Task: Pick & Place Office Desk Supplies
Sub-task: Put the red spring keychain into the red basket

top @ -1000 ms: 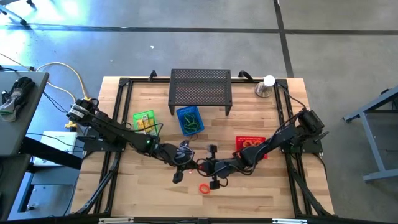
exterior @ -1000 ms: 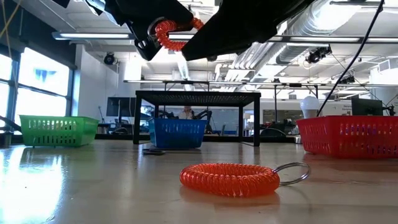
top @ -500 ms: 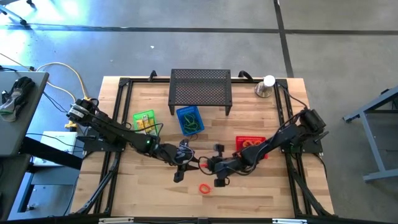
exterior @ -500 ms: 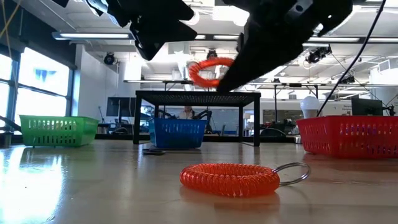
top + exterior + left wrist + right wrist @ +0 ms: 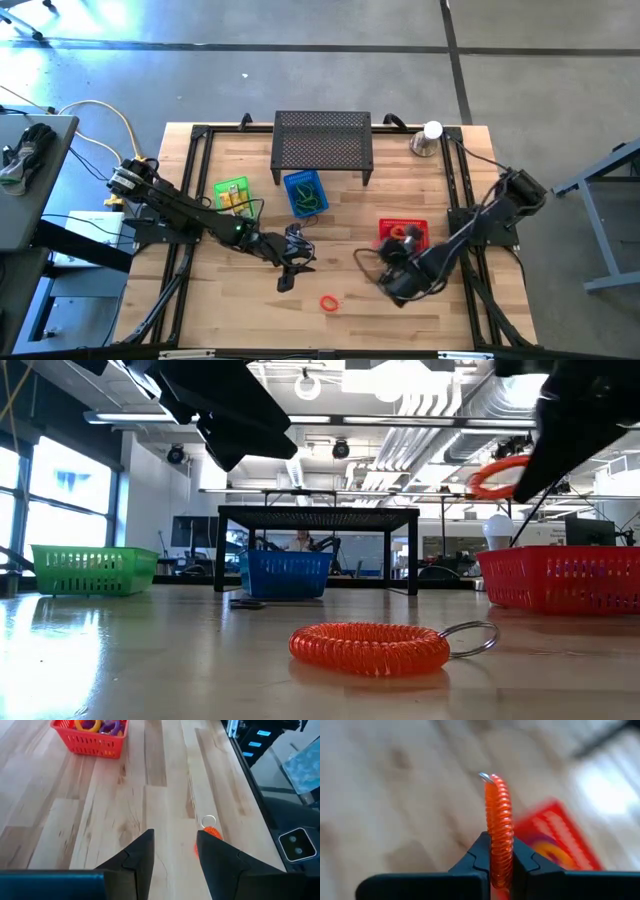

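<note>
The wooden table [image 5: 200,310] fills the middle of the high view, with the black perforated stand [image 5: 322,140] at its upper centre and a silver cup holding a white ball [image 5: 428,139] at the upper right. Below the stand sit three small baskets: a green basket [image 5: 232,193] at centre left, a blue basket [image 5: 305,192] beside it, and a red basket [image 5: 402,232] at centre right, the blue and red ones already holding coloured coil loops, so much of the sorting looks done. The left gripper [image 5: 293,262] hangs just left of centre, its two fingers parted and empty in its wrist view, bare wood between them. The right gripper [image 5: 501,867] is clamped on an orange coil wristband [image 5: 499,827], held edge-up between the pads; in the low view that band [image 5: 497,476] rides high at the upper right, above the red basket's rim, so the drop into it seems the step in hand. One more orange coil with a key ring [image 5: 370,648] lies loose on the table at lower centre, apparently the last item left to place.
</note>
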{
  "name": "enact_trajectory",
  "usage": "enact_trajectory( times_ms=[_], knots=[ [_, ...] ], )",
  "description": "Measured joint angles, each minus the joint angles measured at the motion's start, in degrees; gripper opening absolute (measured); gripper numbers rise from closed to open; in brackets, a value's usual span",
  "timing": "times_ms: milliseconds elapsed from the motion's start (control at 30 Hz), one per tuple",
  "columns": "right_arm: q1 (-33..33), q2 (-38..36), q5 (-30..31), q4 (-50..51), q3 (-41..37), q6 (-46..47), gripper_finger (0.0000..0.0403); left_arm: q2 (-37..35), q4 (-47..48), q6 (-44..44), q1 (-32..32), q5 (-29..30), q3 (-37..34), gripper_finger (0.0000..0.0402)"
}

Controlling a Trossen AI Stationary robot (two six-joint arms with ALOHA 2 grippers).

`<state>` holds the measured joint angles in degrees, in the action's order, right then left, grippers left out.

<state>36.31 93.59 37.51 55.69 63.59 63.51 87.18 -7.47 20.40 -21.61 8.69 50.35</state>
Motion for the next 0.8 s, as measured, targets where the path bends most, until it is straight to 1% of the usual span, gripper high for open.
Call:
enact_trajectory(
  times_ms=[67,233,300,367,433,533,633,800],
  knots=[
    [1.29,-0.56,0.45,6.33,0.00,8.06,0.0019,0.00,-0.02,0.00,0.14,0.00,0.00,0.0144],
    [1.46,-0.41,-2.05,16.26,-0.17,23.71,0.0019,0.00,0.52,0.00,0.20,0.84,0.00,0.0144],
    [0.29,-0.65,-2.97,16.50,-1.13,29.42,0.0019,0.00,1.21,-0.02,0.20,2.28,0.00,0.0144],
    [-0.96,-0.45,-3.97,16.32,-2.32,33.03,0.0019,0.00,1.88,-0.02,0.22,2.91,0.00,0.0144],
    [-2.11,-0.46,-5.80,15.61,-3.42,33.88,0.0020,0.00,2.46,-0.04,0.22,3.43,0.00,0.0144],
    [-3.91,-0.38,-8.57,11.37,-5.50,30.75,0.0026,0.00,2.91,-0.04,0.22,3.45,0.00,0.0144],
    [-5.12,-0.38,-9.02,8.34,-7.72,29.15,0.0044,0.00,2.94,-0.04,0.22,3.45,0.00,0.0144],
    [-6.74,-0.38,-9.06,8.01,-9.99,29.64,0.0082,0.00,3.61,-0.04,0.22,3.43,0.00,0.0144]
  ],
)
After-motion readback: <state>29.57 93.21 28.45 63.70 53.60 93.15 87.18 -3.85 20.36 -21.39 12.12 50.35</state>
